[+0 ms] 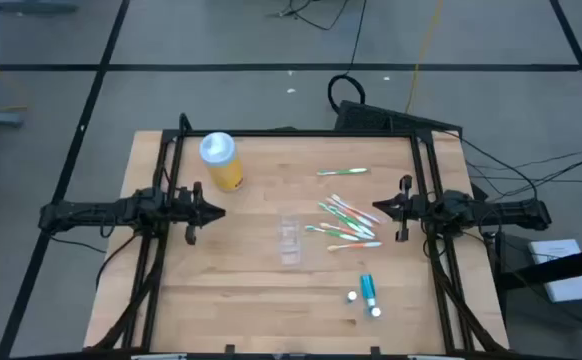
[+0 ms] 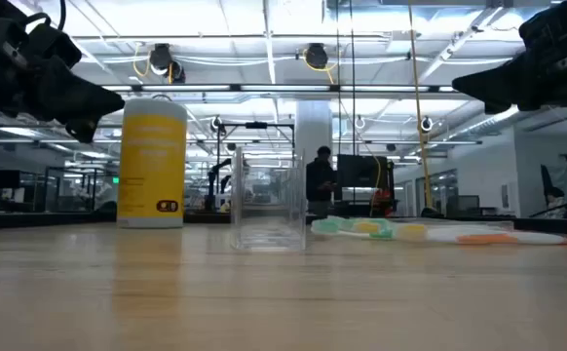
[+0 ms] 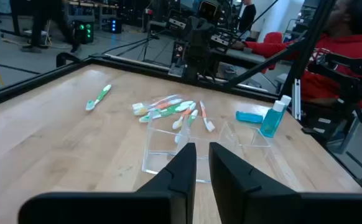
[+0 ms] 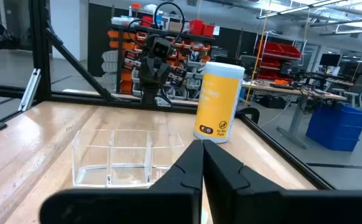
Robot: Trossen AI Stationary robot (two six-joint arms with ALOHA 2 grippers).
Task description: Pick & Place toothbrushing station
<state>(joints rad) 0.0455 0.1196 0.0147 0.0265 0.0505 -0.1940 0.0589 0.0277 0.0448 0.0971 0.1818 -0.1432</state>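
A small clear plastic holder with compartments (image 1: 289, 240) stands on its base at the middle of the wooden table; it also shows in the low view (image 2: 269, 210) and both wrist views (image 3: 175, 146) (image 4: 122, 155). Several green, orange and white toothbrushes (image 1: 346, 222) lie in a loose pile to its right, and one (image 1: 343, 172) lies apart, farther back. Teal white-capped tubes (image 1: 368, 290) sit near the front right. My left gripper (image 1: 216, 211) hovers shut left of the holder. My right gripper (image 1: 376, 208) hovers shut above the right side of the pile. Both are empty.
A yellow bottle with a pale blue lid (image 1: 221, 160) stands at the far left of the table. A black frame (image 1: 291, 132) runs along the table's far edge and both sides. A person in red (image 3: 349, 50) sits beyond the table's right side.
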